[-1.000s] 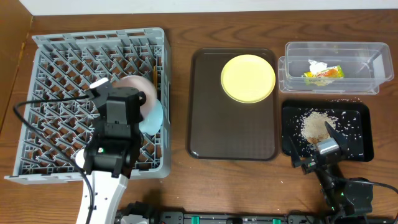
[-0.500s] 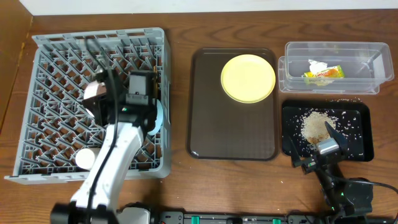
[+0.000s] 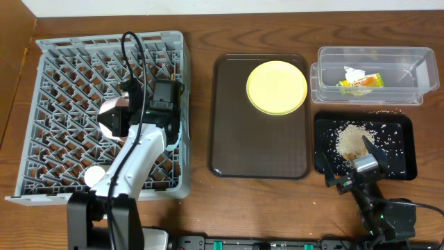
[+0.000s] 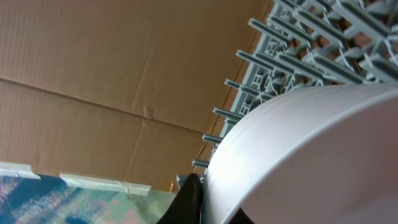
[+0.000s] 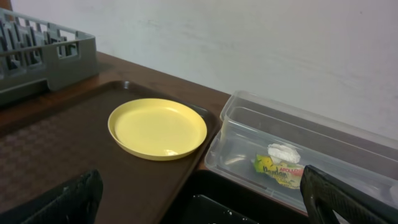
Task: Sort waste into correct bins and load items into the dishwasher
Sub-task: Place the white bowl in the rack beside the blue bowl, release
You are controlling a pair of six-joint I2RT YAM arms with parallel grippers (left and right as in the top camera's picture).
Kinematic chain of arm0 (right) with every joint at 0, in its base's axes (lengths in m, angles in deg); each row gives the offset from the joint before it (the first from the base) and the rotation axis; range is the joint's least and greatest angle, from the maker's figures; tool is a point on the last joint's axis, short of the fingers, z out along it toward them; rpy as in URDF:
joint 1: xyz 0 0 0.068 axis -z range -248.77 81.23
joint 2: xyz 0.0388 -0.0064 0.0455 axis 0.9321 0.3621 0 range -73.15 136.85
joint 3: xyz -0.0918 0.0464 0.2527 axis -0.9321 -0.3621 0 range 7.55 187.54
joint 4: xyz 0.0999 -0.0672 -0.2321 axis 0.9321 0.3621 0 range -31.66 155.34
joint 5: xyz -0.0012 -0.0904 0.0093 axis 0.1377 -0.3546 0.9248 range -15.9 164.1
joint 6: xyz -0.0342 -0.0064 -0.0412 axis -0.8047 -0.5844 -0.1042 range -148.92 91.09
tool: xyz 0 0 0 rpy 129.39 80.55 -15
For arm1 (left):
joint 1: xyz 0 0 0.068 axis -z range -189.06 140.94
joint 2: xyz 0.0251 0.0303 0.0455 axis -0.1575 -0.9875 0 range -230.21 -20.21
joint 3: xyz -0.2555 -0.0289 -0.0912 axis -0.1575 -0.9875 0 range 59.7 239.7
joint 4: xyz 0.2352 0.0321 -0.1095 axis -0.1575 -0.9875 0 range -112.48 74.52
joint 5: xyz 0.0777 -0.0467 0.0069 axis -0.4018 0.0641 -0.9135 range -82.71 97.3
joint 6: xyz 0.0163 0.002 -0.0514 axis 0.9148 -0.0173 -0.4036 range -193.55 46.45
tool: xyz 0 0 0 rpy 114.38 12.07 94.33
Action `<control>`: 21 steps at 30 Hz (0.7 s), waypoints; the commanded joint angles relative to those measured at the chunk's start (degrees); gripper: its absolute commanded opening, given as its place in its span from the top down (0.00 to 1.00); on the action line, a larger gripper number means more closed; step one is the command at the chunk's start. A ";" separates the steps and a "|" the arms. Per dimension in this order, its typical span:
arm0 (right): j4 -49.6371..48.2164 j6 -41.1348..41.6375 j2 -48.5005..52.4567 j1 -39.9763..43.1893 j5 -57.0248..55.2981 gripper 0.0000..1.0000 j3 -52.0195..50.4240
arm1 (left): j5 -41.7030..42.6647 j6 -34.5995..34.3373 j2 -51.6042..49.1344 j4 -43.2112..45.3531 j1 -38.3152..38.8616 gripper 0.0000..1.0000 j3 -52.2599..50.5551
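Note:
My left gripper (image 3: 143,111) is over the grey dish rack (image 3: 69,55), shut on the rim of a pale pink bowl (image 3: 114,118) held on edge among the tines. In the left wrist view the bowl (image 4: 311,155) fills the lower right, with one dark finger of the gripper (image 4: 200,202) against its rim. A light blue dish (image 3: 177,132) stands in the rack beside the arm. A yellow plate (image 3: 277,87) lies on the brown tray (image 3: 229,139); it also shows in the right wrist view (image 5: 157,129). My right gripper (image 3: 349,175) is open and empty (image 5: 208,205) at the black tray's near edge.
A white cup (image 3: 94,176) sits in the rack's near left part. A clear bin (image 3: 371,97) at the back right holds a yellow wrapper (image 3: 361,82) and white paper. A black tray (image 3: 399,163) holds scattered rice (image 3: 352,141).
The left arm has swung up across the rack, carrying the pink bowl to the left and turning it on edge. The white cup has come into view. The right arm has not moved.

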 commanded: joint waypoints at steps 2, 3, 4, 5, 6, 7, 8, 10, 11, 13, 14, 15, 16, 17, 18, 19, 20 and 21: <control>-0.07 -0.61 -0.31 0.85 0.28 0.01 -0.24 | 0.85 -0.07 -1.42 -0.90 0.90 0.93 -0.13; -0.07 -0.61 -0.31 0.85 0.28 0.01 -0.24 | 0.90 -0.07 -1.53 -0.90 0.90 0.93 -0.13; -0.07 -0.61 -0.31 0.85 0.28 0.01 -0.24 | 1.11 -0.04 -1.55 -0.87 0.90 0.92 -0.13; -0.07 -0.61 -0.31 0.85 0.28 0.01 -0.24 | 1.25 -0.07 -1.55 -0.90 0.90 0.92 -0.13; -0.07 -0.61 -0.31 0.85 0.28 0.01 -0.24 | 1.27 -0.07 -1.55 -1.05 0.90 0.92 -0.13; -0.07 -0.61 -0.31 0.85 0.28 0.01 -0.24 | 1.46 -0.07 -1.55 -1.16 0.94 0.92 -0.13; -0.07 -0.61 -0.31 0.85 0.28 0.01 -0.24 | 2.51 -0.07 -1.55 -1.77 1.11 0.92 -0.13; -0.07 -0.61 -0.31 0.85 0.28 0.01 -0.24 | 5.46 -0.22 -1.55 -3.13 1.46 0.92 -0.13; -0.07 -0.61 -0.31 0.85 0.26 0.01 -0.24 | 6.38 -1.33 -1.55 -3.96 1.70 0.92 -0.13; -0.07 -0.61 -0.31 0.85 0.26 0.01 -0.24 | 7.08 -3.93 -1.55 -5.73 2.16 0.92 -0.13; -0.07 -0.61 -0.31 0.85 0.28 0.01 -0.24 | 7.08 -4.94 -1.55 -6.43 2.34 0.92 -0.13; -0.07 -0.61 -0.31 0.85 0.26 0.01 -0.24 | 7.13 -5.27 -1.55 -6.78 2.54 0.92 -0.13; -0.07 -0.61 -0.31 0.85 0.28 0.01 -0.24 | 7.21 -5.27 -1.53 -7.10 2.86 0.92 -0.13; -0.07 -0.61 -0.31 0.85 0.28 0.01 -0.24 | 7.26 -5.29 -1.36 -7.39 3.23 0.87 -0.13; -0.07 -0.61 -0.31 0.85 0.28 0.01 -0.24 | 7.26 -5.40 -1.20 -7.56 3.72 0.83 -0.11; -0.07 -0.61 -0.31 0.85 0.26 0.01 -0.24 | 7.30 -5.95 -1.01 -7.93 4.09 0.75 -0.11; -0.07 -0.61 -0.31 0.85 0.26 0.01 -0.24 | 7.48 -6.80 -0.81 -8.55 4.42 0.74 -0.11; -0.07 -0.61 -0.31 0.85 0.28 0.01 -0.24 | 8.33 -7.28 -0.44 -9.31 4.70 0.74 -0.11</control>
